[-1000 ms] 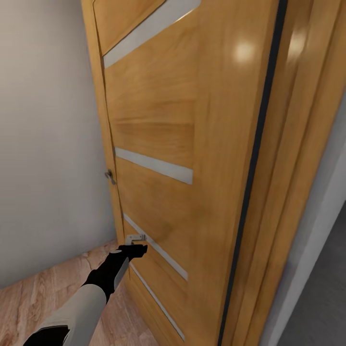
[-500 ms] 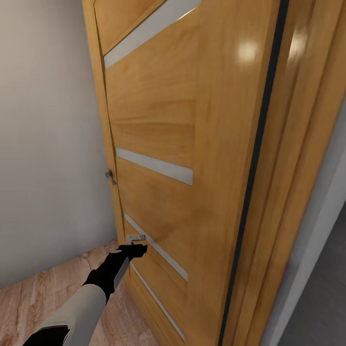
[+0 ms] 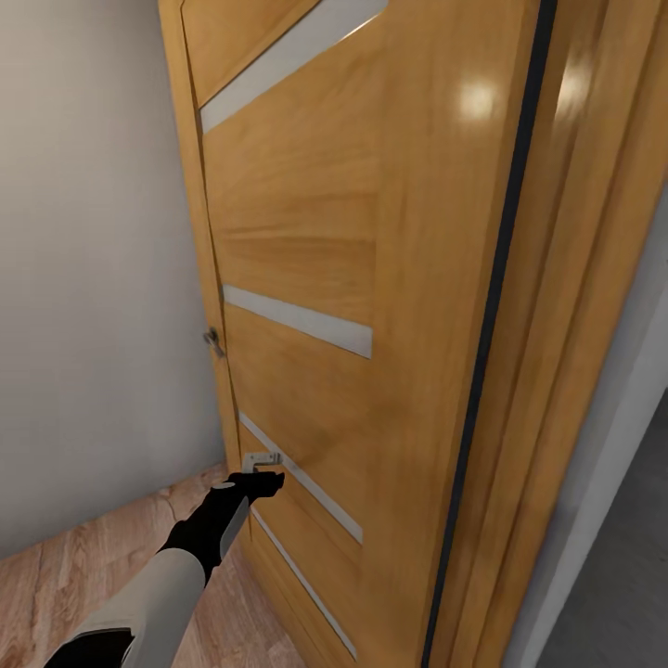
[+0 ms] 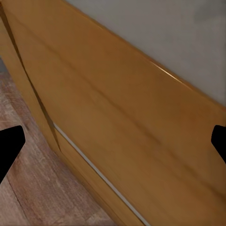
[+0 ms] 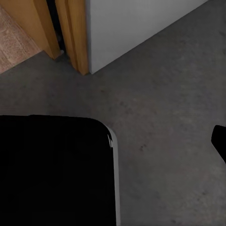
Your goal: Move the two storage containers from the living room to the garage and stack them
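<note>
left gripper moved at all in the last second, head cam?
No. The left gripper sits well below the door's metal handle, same as before.

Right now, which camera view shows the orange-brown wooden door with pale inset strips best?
The head view: the orange-brown wooden door shows its panels, strips and handle, with the left gripper in front of it. The left wrist view gives a close patch; the right wrist view shows a wooden edge, maybe its frame.

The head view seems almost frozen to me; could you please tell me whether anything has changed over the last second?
Nothing visibly changed. The left end effector remains extended toward the wooden door, well below its metal handle, and the door, the grey wall and the wood plank floor sit exactly where they were, so the camera has not moved either.
</note>
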Available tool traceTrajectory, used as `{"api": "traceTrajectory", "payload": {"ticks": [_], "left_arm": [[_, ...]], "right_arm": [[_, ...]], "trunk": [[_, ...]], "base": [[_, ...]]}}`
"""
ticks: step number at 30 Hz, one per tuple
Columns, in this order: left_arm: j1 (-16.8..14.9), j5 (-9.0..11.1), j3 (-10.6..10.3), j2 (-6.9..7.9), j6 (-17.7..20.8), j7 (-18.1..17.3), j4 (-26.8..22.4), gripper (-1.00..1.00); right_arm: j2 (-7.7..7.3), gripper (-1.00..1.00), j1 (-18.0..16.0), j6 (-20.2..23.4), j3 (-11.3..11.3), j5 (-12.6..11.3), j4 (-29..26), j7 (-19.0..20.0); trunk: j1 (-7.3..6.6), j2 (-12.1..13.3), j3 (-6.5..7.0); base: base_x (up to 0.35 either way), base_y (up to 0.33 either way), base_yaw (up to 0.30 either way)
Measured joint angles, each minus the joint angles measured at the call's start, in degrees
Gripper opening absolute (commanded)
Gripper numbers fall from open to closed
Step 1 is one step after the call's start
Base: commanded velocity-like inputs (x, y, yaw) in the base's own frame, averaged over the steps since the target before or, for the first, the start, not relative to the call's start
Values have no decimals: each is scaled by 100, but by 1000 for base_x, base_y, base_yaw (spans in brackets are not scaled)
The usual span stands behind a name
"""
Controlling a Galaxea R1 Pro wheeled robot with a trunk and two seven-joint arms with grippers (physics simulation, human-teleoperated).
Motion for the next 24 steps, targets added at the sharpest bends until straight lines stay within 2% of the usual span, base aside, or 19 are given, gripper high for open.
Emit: {"api": "traceTrajectory", "payload": {"ticks": [10,24], "left_arm": [[-3,39,-6,6,7,-14,-1,100],[-1,39,-6,6,0,-15,-1,100]], "right_arm": [[1,100,0,1,1,0,-5,2],[0,100,0,0,6,0,-2,1]], "trunk": [[0,0,1],[0,0,1]], "base": [[0,121,0],[0,9,-3]]}}
